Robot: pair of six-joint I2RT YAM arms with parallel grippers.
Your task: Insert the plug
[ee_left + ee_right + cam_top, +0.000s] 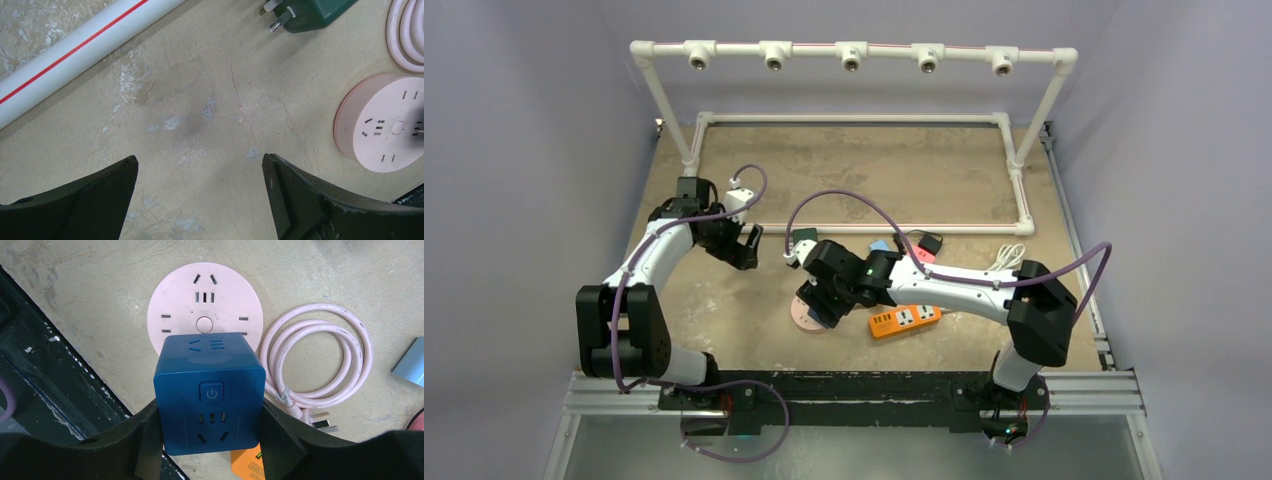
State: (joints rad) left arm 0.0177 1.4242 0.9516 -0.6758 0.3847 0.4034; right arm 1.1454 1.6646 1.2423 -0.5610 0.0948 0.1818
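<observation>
Gripping the blue cube adapter (210, 385) on two sides, our right hand (210, 412) holds it just over the round pink socket hub (205, 295), which we judge lies straight beyond the cube's hidden plug face, while our left hand (200, 185) hangs wide open nearby.

The blue cube socket (210, 390) and pink round socket (227, 297) are smooth, matt plastic. The tabletop (200, 125) looks rough and scuffed, the white pipe (75, 55) glossy.
</observation>
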